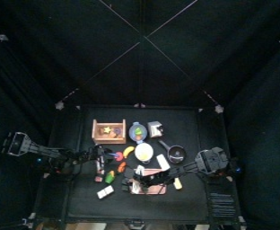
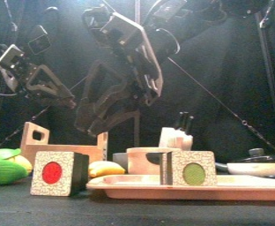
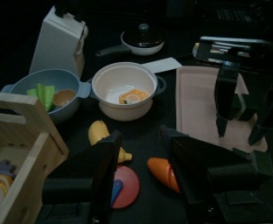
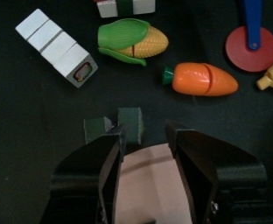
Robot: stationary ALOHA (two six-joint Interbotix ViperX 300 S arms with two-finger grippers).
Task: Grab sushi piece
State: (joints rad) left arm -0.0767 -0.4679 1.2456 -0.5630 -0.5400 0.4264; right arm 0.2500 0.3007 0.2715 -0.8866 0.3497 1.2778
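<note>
Right gripper hovering wide open over boxy sushi piece on flat pink tray; left gripper open, empty.

Both arms are black throughout, built of blocky, matte segments joined by rounded housings that catch pale highlights under the lamp. In the front view the right arm shows chunky links with glossy curved covers, and thin dark cables loop around its upper joints; the left arm looks the same, with a lighter grey patch on one joint housing. The left black two-jawed pincer has thick, flat-sided jaws with squared tips and stepped bases. The right black two-jawed pincer has broad, rounded jaw bodies with smooth, slightly shiny faces and angular inner edges.
</note>
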